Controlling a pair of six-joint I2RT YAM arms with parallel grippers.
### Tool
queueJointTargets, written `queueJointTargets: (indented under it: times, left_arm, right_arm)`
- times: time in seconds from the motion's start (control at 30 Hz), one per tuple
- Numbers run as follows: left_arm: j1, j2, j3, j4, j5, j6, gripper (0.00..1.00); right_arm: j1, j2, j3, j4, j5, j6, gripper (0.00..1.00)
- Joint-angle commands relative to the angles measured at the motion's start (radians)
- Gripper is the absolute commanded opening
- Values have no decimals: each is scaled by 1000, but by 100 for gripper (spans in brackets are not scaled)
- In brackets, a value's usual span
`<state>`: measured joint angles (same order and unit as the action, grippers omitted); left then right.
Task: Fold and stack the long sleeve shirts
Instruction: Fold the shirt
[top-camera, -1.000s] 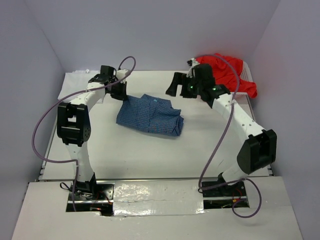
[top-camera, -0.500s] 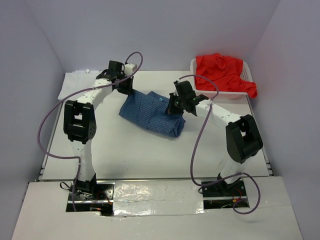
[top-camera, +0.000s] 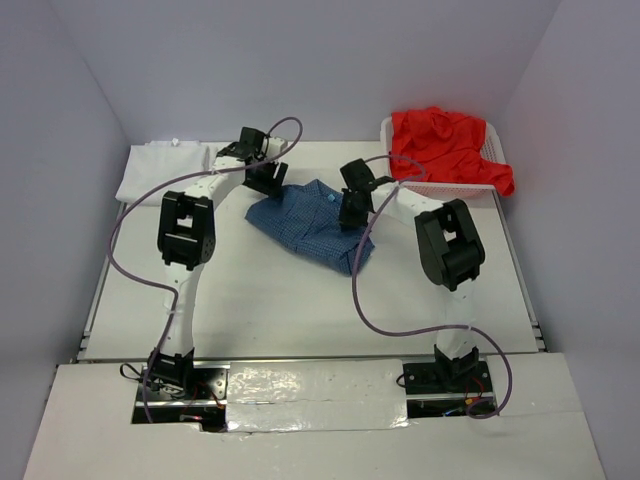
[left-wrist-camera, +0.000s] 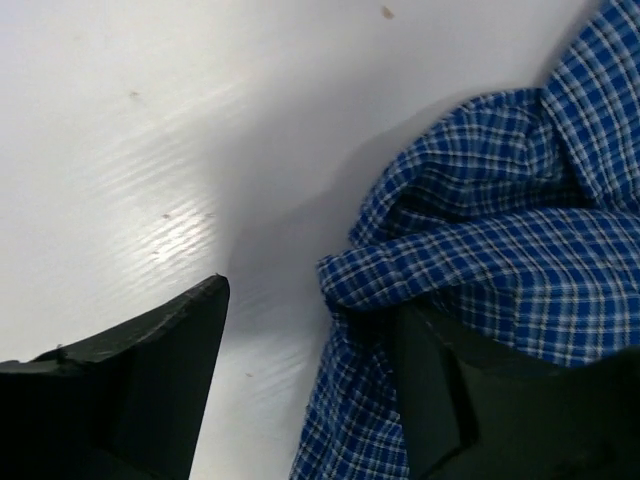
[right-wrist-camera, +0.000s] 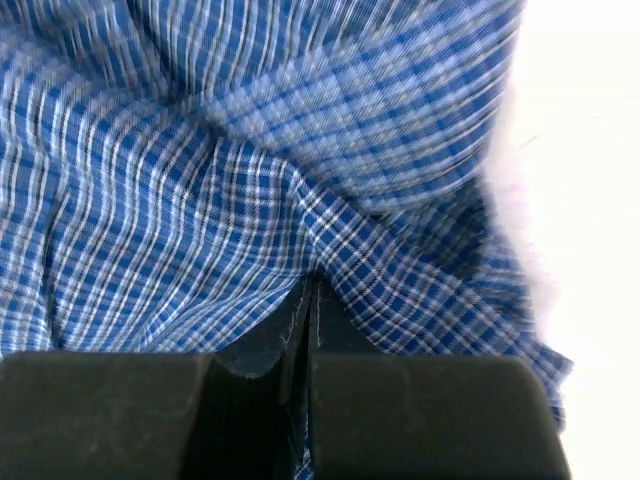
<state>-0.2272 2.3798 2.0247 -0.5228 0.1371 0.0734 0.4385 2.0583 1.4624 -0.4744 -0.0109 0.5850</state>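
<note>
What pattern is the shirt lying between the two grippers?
A fine blue-and-white check on the soft cloth shirt, clearest in the right wrist view.

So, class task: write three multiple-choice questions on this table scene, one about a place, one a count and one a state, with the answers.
1. Where is the red shirt?
A) draped over an arm
B) in the basket at the far right
C) folded at the far left

2. How many shirts show from above?
A) one
B) five
C) three

3. How do the jaws of the left gripper stand?
A) open
B) shut on the red shirt
C) shut on the basket

Answers:
1 B: it lies heaped in the basket.
2 C: there is the blue shirt, the red shirt and the white shirt.
3 A: the left wrist view shows its fingers apart at the blue shirt's edge.
</note>
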Motion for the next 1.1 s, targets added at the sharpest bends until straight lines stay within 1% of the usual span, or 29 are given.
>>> queueJointTargets:
  times: [0.0,0.03,0.07,0.13,0.17,0.23,0.3,0.33,0.37,0.4,0.43,0.47,0.5,0.53,0.57,0.63,0.67,0.7,0.73,0.77,0.8,0.83,0.87,0.93,1.07]
  left_arm:
    - [11,-14,114,-16,-42,5,78]
    - [11,-13,138,-22,-45,6,82]
    - [12,-13,188,-29,-45,8,91]
    - [17,-19,242,-58,-41,8,95]
    - [23,-25,285,-68,-39,2,99]
    - [29,-65,298,-83,-27,3,99]
    - [25,-121,235,-80,-5,32,99]
    - [22,-195,189,-71,24,49,99]
    - [13,-233,92,-57,38,83,99]
    - [11,-298,48,-57,56,98,99]
    - [11,-323,-18,-78,88,117,99]
    - [9,-343,-44,-97,108,126,99]
    - [8,-367,-67,-115,125,134,98]
    - [9,-375,-113,-134,149,147,98]
    - [8,-389,-141,-157,160,155,96]
    - [9,-398,-219,-160,164,173,96]
    - [12,-399,-239,-151,151,174,96]
    - [17,-395,-251,-149,148,170,96]
    - [20,-390,-262,-151,153,169,96]
    - [22,-387,-265,-152,159,169,96]
    - [22,-383,-274,-143,156,166,96]
    - [22,-381,-280,-134,156,164,96]
    - [22,-375,-284,-125,154,161,96]
    - [22,-363,-291,-117,153,155,96]
    - [22,-326,-330,-97,138,160,96]
  right_arm:
    - [-26,-6,110,-73,107,-8,0]
    - [-32,-7,125,-78,112,-14,0]
    - [-38,-10,140,-82,115,-22,0]
    - [-50,-10,199,-102,124,-54,0]
    - [-53,-9,222,-115,133,-65,0]
    - [-55,-1,294,-161,150,-105,0]
    - [-53,-12,335,-206,150,-128,0]
    - [-44,-26,352,-216,144,-140,0]
    - [-32,-79,346,-216,149,-161,2]
    - [-17,-114,304,-207,155,-166,6]
    - [15,-151,271,-193,152,-169,14]
    - [32,-224,238,-160,141,-163,30]
    - [49,-260,167,-146,125,-153,36]
    - [60,-289,133,-136,79,-134,41]
    - [81,-341,59,-113,51,-82,45]
    - [101,-389,-28,-70,11,-25,45]
    - [130,-426,-72,-9,-42,2,42]
    - [149,-438,-144,12,-52,48,39]
    - [164,-443,-174,29,-58,68,36]
    - [189,-443,-197,55,-66,84,29]
    - [192,-435,-239,69,-75,120,25]
    - [193,-431,-263,88,-93,140,20]
    - [193,-417,-304,115,-122,157,18]
    - [192,-411,-344,125,-121,194,13]
    - [172,-405,-474,152,-113,222,12]
